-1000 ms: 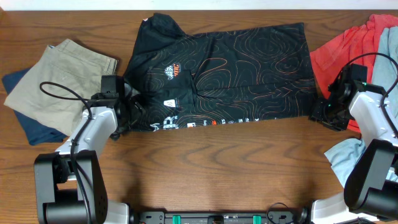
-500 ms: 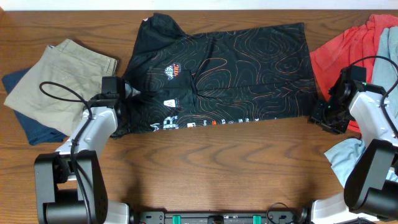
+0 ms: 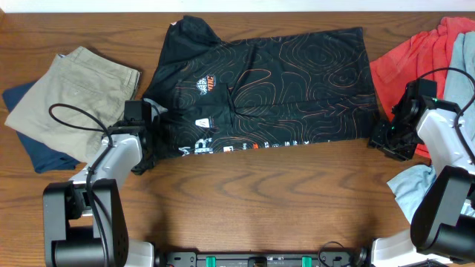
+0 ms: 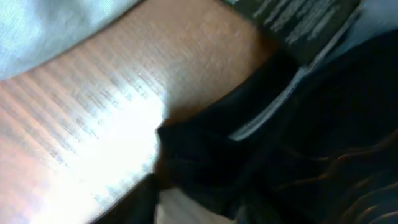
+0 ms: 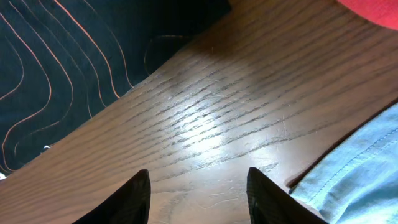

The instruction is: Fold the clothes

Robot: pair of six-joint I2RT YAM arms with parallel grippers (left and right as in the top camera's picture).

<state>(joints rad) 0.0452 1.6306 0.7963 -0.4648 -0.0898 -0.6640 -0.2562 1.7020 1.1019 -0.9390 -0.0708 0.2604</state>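
Left gripper [image 3: 146, 137] sits low at the lower-left corner of the black jersey [image 3: 260, 89], in the left half of the overhead frame. The khaki shorts [image 3: 74, 81] and a navy cloth [image 3: 33, 152] under them lie close by, toward the frame's left edge. Its wrist view is blurred: dark cloth fills the lower right and bare wood the middle. The jaws are apart, but I cannot tell whether they are closing.

The jersey is spread on the table [image 3: 260, 200] in the upper middle of the frame, with its long axis running left to right. Its lettered lower edge faces the bottom of the frame. The garment therefore lies up-frame from both grippers, one near each end of that lower edge, and neither arm is clearly nearer.

Right gripper [image 3: 387, 137] rests just beside the jersey's lower-right corner, at the frame's right. In its wrist view the two fingertips [image 5: 134, 199] stand apart with only bare wood between them. The patterned black cloth lies toward the upper left of that view, near but not between the jaws. A red shirt [image 3: 412, 59] and a light blue cloth [image 3: 415, 189] lie further right.

Judging from this layout, a fold would carry the lower edge up-frame, so the right gripper needs to reach the corner first.
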